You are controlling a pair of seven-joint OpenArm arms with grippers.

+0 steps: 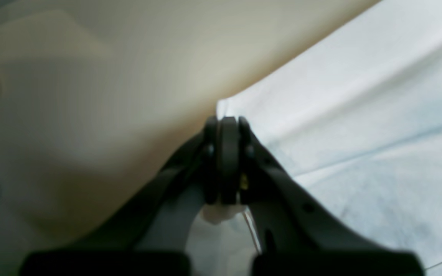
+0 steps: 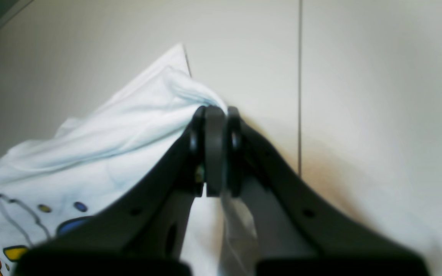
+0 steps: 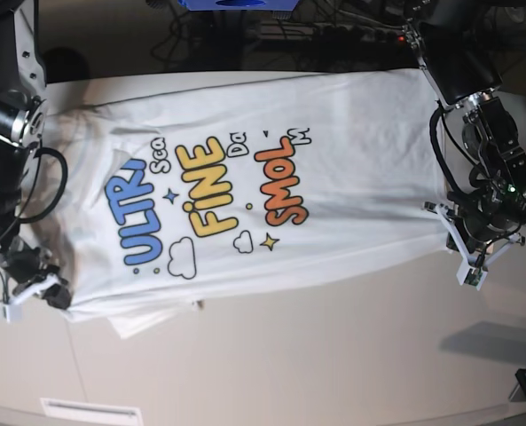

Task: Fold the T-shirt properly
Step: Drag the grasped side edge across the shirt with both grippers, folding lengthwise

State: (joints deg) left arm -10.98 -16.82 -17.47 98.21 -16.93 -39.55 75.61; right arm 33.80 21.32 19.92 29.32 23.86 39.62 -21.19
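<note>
My left gripper (image 1: 228, 126) is clamped on the edge of the large white cotton T-shirt (image 3: 351, 151) with its colourful print; my right gripper (image 2: 215, 115) pinches its opposite end. It lies spread across the pale table (image 3: 333, 355).

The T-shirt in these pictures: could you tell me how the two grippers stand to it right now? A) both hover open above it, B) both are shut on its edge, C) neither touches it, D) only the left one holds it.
B: the left gripper is pinched shut on a corner of the T-shirt, and the right gripper is pinched shut on bunched white cloth at another edge.
</note>
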